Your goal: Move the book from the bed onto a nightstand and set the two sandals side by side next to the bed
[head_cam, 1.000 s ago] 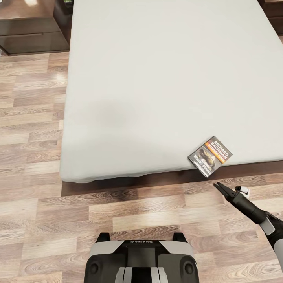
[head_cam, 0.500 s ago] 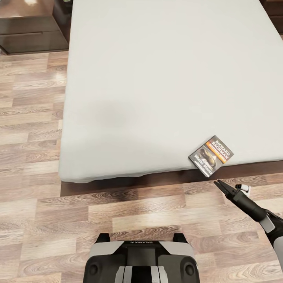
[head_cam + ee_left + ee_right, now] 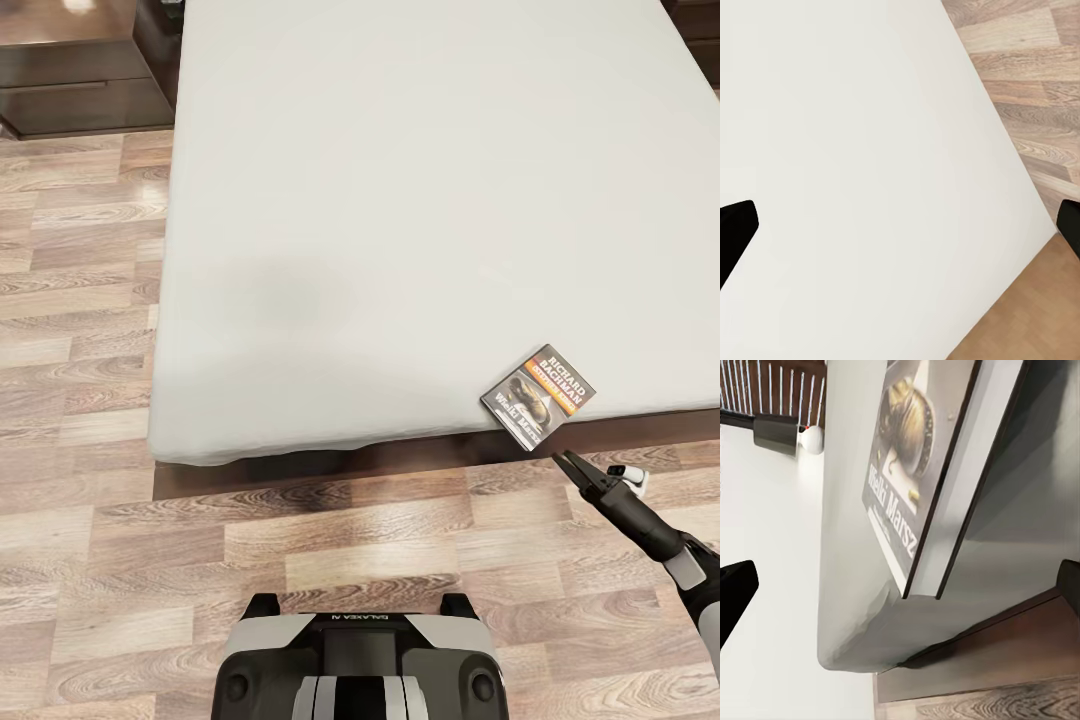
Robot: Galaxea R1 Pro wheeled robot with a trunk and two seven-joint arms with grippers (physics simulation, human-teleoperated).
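Where bed (image 3: 400, 200) meets plank floor (image 3: 90, 300) (book (image 3: 537, 395) overhanging)

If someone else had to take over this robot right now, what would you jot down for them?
Right gripper: jaws open, empty, just short of the book.
Left gripper: jaws open, empty, away from the bed.
Book: flat at the bed edge nearest the robot, one corner overhanging.
Nightstand: beside the bed's far left corner.
Done: nothing yet.
Left: grasp the book, carry it to the nightstand, then find and pair the sandals.
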